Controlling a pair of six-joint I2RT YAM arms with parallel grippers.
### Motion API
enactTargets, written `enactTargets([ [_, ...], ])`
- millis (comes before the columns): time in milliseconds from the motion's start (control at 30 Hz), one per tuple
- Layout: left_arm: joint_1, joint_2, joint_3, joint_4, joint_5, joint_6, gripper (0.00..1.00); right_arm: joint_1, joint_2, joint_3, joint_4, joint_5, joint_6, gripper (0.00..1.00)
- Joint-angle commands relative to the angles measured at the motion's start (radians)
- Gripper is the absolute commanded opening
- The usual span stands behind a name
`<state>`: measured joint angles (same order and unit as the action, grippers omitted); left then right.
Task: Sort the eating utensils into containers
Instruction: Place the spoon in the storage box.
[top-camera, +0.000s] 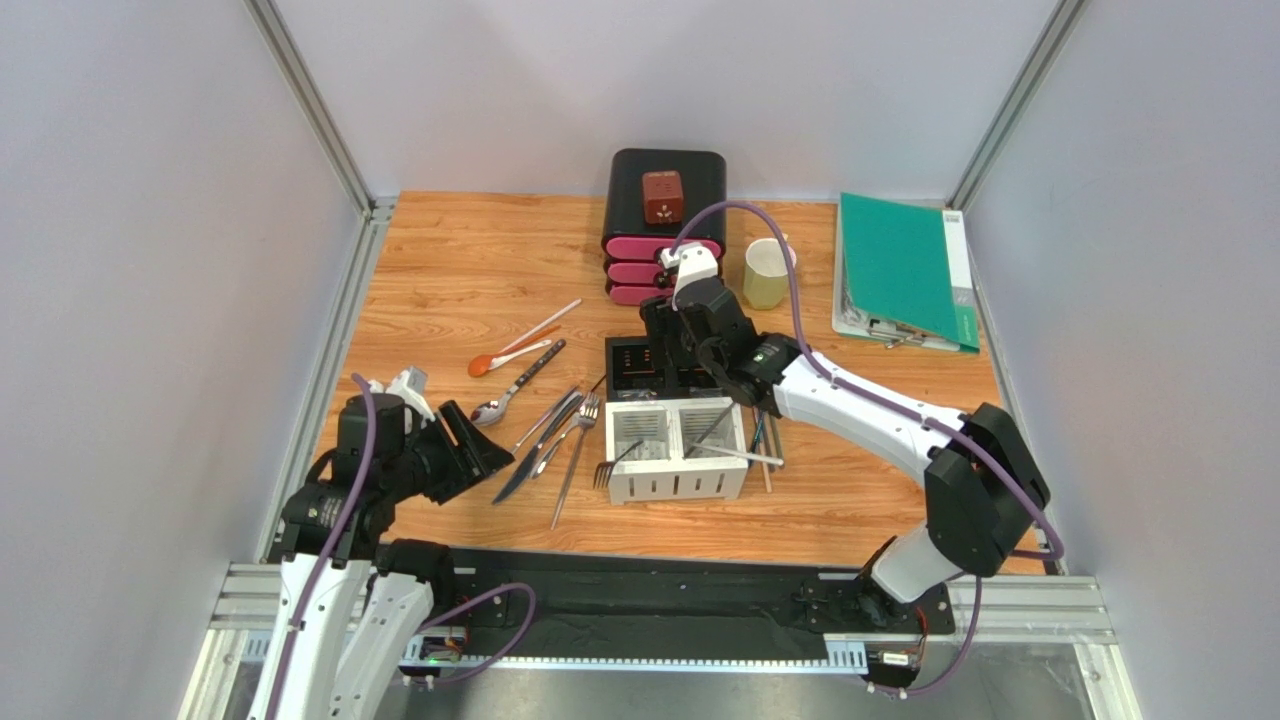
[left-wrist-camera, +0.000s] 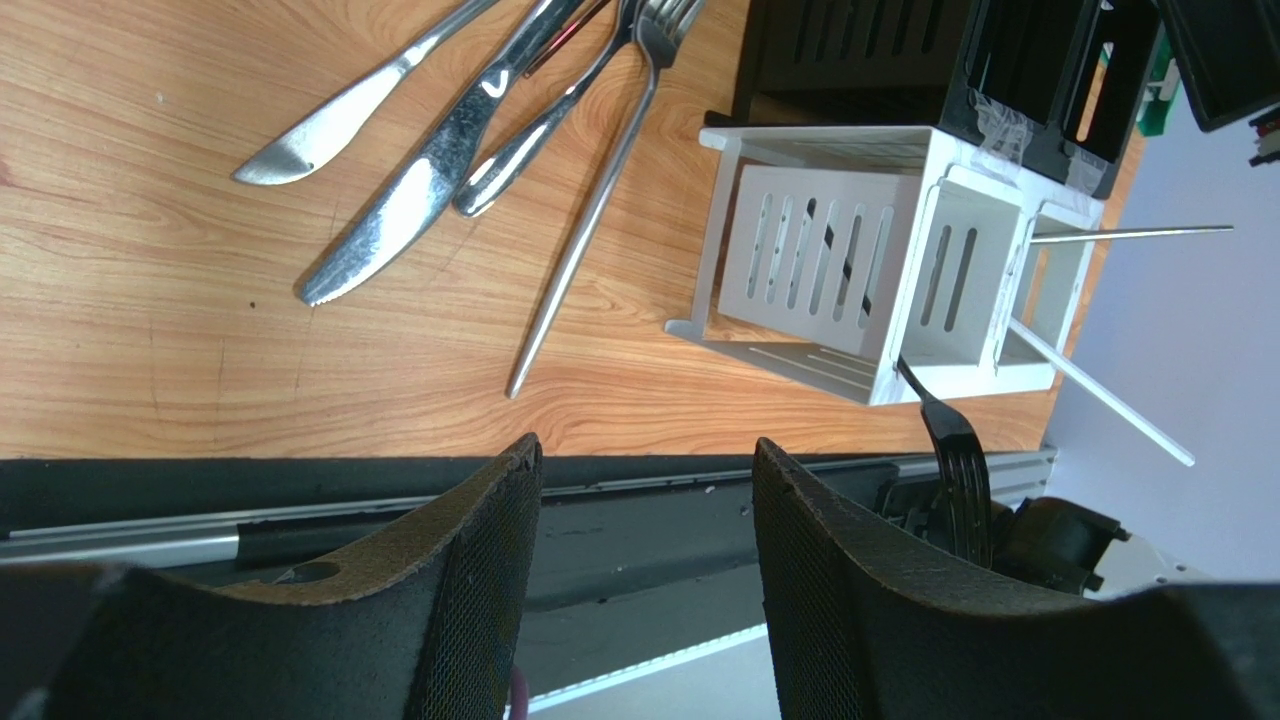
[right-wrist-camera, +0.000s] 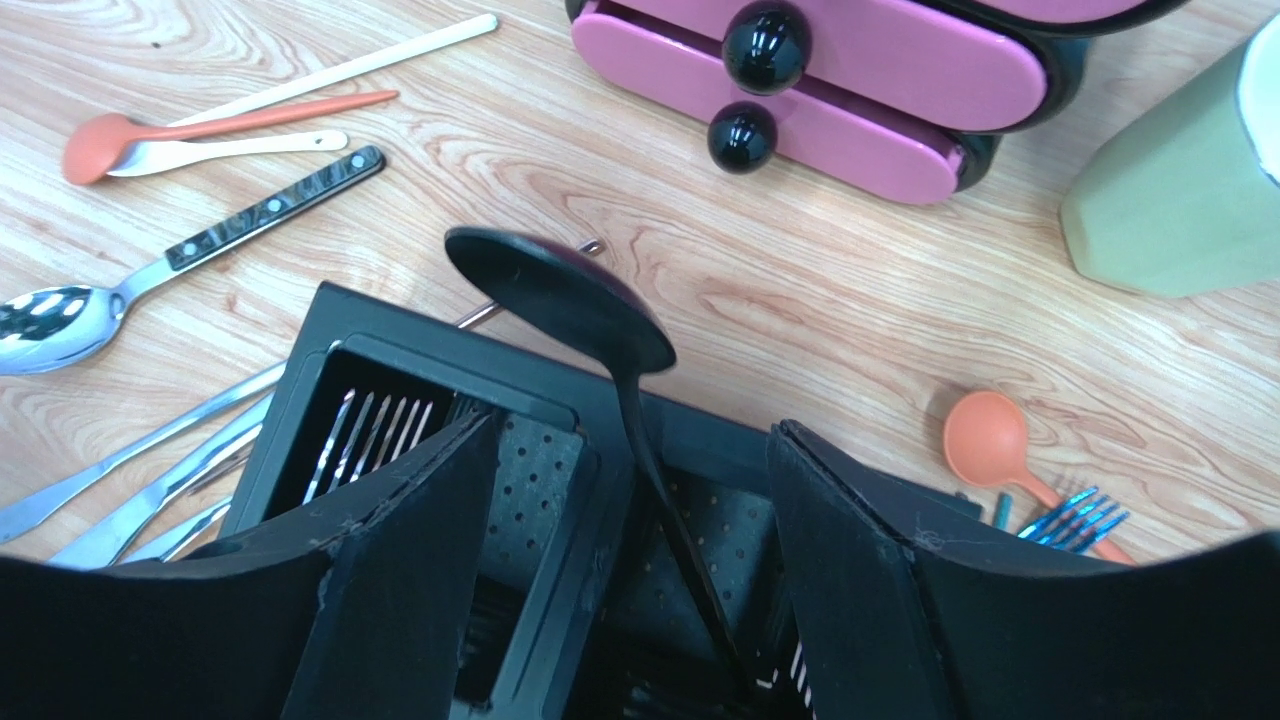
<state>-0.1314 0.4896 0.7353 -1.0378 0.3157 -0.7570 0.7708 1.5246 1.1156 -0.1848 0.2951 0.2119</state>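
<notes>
- Caddy: table centre; white bins at 6, black bins at 12.
- Black spoon: bowl up, handle down in a black bin, so sorted.
- R gripper: jaws wide either side of the spoon, no contact; prob. letting go.
- L gripper: open, empty, at caddy's 8 o'clock beside loose knives/forks; prob. placed for next pick.
- Orange spoon: 10 o'clock, unsorted.
</notes>
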Motion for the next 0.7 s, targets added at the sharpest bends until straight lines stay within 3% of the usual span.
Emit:
enactTargets([
  [0, -0.005, 0.003, 0.004, 0.025, 0.006, -0.008, 0.60, -0.007, 0.046, 0.058, 0.027, -0.016, -0.016, 0.71],
  [467, -0.005, 0.003, 0.009, 0.015, -0.006, -0.004, 0.60, -0.034, 0.121, 0.101, 0.030, -0.011, -0.028, 0.66],
  [567, -0.005, 0.007, 0.004, 0.019, -0.004, -0.005, 0.60, -0.041, 0.132, 0.101, 0.039, -0.027, -0.034, 0.59],
  [667, -0.005, 0.010, 0.003, 0.022, -0.001, -0.004, 0.60, -0.042, 0.138, 0.098, 0.045, -0.031, -0.032, 0.43],
])
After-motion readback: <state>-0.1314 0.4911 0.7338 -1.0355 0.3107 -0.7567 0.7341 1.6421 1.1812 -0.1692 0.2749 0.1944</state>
